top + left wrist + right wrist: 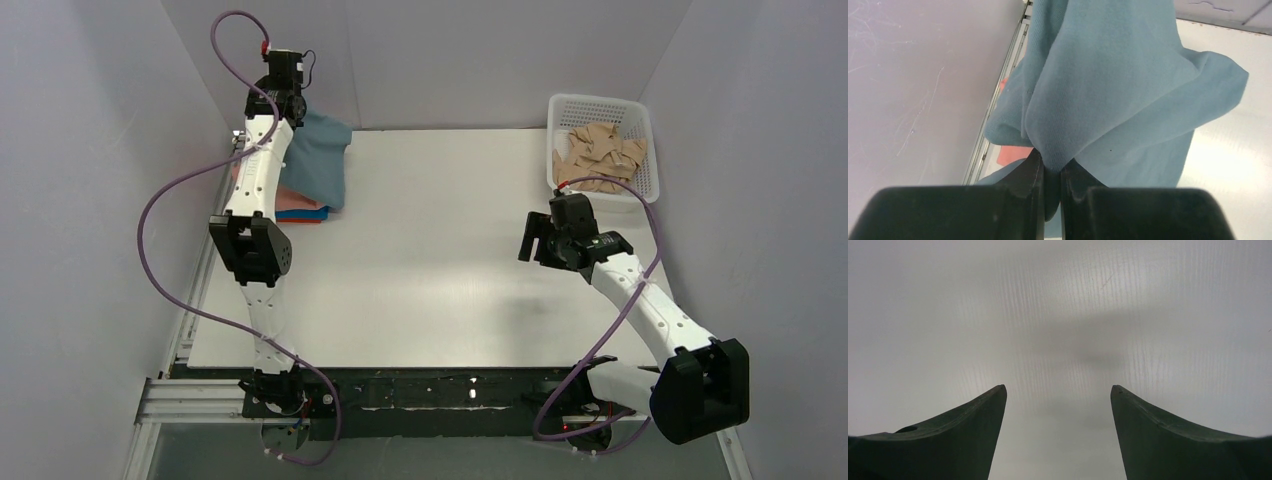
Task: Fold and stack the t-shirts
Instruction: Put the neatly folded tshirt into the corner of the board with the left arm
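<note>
My left gripper [292, 108] is at the far left corner of the table, shut on a fold of the dusty grey-blue t-shirt [318, 160], which hangs from it and drapes down. In the left wrist view the grey-blue t-shirt [1108, 85] is pinched between my fingers [1034, 172]. Under it lies a stack with a salmon-pink shirt [298, 203] on a bright blue shirt [308, 216]; a pink patch [1010, 152] shows in the left wrist view. My right gripper [533, 240] is open and empty over bare table at the right [1058, 390].
A white plastic basket [648, 125] at the far right holds a crumpled tan cloth [600, 155]. White walls enclose the table on the left, back and right. The metal rail [998, 100] runs along the table's left edge.
</note>
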You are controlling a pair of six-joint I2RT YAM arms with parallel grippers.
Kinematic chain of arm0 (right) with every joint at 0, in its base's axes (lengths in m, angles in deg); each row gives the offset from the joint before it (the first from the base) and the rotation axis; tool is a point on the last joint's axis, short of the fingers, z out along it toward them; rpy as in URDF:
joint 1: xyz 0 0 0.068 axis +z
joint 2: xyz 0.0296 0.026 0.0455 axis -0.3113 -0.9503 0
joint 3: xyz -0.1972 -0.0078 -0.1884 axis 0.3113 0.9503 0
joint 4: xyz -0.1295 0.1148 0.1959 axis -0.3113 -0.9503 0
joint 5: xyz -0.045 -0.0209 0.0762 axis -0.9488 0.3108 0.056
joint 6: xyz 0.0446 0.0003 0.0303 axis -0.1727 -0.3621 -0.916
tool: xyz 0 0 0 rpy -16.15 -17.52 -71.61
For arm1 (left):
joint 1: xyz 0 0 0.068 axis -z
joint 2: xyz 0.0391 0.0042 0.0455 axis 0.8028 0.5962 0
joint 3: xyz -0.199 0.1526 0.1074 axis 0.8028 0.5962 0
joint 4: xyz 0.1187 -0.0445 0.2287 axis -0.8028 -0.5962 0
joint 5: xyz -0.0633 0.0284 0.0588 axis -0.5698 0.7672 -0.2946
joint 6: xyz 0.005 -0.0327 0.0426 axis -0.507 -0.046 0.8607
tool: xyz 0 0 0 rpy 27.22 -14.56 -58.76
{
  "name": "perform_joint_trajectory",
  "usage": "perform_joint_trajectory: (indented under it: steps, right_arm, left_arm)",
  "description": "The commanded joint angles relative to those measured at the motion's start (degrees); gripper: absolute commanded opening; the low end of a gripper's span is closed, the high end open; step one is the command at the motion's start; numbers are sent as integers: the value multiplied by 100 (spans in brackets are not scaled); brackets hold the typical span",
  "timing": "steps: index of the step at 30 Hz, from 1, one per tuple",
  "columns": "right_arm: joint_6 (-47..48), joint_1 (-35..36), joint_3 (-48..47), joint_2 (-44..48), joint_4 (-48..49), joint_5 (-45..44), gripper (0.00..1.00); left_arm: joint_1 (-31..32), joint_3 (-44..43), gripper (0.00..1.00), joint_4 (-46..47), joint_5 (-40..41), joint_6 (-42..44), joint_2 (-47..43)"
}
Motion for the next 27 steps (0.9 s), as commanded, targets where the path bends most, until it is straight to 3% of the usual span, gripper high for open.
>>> perform_joint_trajectory:
  steps: [1,8,15,18,19,20,21,27]
  right_arm:
    - [-78,-26,-395,21,-227,-156,84]
    - [-178,-26,-558,89,-588,-79,84]
    - [-340,-26,-481,158,-749,-53,84]
    - [-339,-26,-483,125,-862,14,84]
    - [-322,-26,-487,109,-907,24,84]
    - [-301,-26,-497,106,-965,23,84]
    - [-292,-26,-502,100,-989,14,84]
    - [-273,-26,-509,223,-879,70,85]
  left_arm:
    - [-292,-9,0,340,-64,54,127]
    - [-953,187,0,561,-1018,-176,346]
    - [-1286,546,2,925,-1097,-206,656]
    - [-1346,528,39,970,-814,-200,805]
    - [-1366,480,61,941,-642,-248,852]
    - [-1405,428,89,856,-599,-336,870]
    - [-1442,361,97,742,-633,-447,877]
    - [-1486,109,98,-17,-1226,-1193,534]
